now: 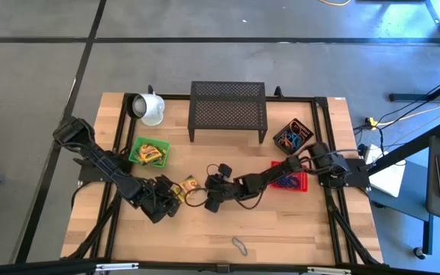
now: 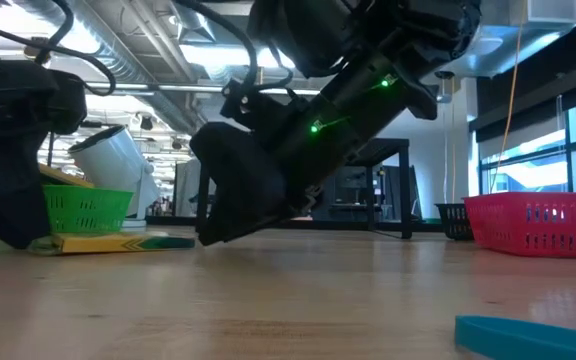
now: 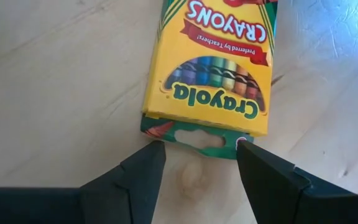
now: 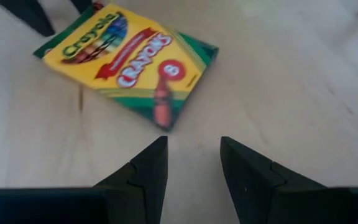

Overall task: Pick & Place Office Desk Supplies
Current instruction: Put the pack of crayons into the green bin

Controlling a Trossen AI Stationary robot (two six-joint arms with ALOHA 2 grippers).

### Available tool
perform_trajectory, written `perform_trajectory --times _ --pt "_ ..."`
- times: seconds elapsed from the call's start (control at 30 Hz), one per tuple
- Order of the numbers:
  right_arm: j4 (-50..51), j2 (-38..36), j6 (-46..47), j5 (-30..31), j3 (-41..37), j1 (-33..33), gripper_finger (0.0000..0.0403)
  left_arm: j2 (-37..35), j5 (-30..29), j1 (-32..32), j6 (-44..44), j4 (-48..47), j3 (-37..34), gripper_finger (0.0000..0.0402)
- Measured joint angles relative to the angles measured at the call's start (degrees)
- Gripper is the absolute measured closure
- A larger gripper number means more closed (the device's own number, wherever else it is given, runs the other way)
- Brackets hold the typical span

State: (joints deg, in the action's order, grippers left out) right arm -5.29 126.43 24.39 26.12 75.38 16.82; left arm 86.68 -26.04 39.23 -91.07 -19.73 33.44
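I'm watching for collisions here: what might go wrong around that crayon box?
Both the left gripper and right gripper are open and aimed at the same crayon box from opposite ends, so they may collide. The left fingers are at the box's flap end; closing might nudge the flat box instead of gripping it.

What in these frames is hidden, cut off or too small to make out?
- Crayon box: far end cut off by the left wrist view's edge.
- Green basket: contents too small in the high view.
- Blue item: cut by the low view's corner, unidentifiable.
- Crayon box between the grippers: partly covered in the high view.
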Motion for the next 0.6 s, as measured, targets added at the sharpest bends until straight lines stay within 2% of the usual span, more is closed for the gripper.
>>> perform_trajectory --times 0.6 --pt "-3.3 2.9 0.3 0.7 0.1 -2.1 0.0254 0.2 -1.1 -2.2 6.2 3.3 -0.3 0.0200"
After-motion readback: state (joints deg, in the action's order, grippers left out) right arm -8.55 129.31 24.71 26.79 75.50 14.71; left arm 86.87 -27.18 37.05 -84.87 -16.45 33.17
